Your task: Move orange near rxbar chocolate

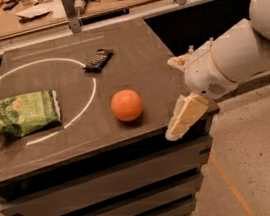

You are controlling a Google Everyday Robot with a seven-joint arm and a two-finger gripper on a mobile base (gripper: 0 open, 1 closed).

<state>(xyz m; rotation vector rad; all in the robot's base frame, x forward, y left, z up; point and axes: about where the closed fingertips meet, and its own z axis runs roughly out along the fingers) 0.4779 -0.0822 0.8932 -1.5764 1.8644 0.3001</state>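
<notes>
The orange (127,105) sits on the dark table (131,50), right of centre and near the front. The rxbar chocolate (98,60), a dark flat bar, lies farther back, just outside a white circle line. My gripper (173,97) is at the table's right front edge, to the right of the orange and apart from it. It is open and empty. One pale finger (184,117) hangs over the table's front right corner and the other finger (178,61) is farther back.
A green chip bag (18,113) lies at the table's left edge. A white circle (90,94) is drawn on the top. A cluttered bench (35,13) stands behind. My white arm (239,59) reaches in from the right over the floor.
</notes>
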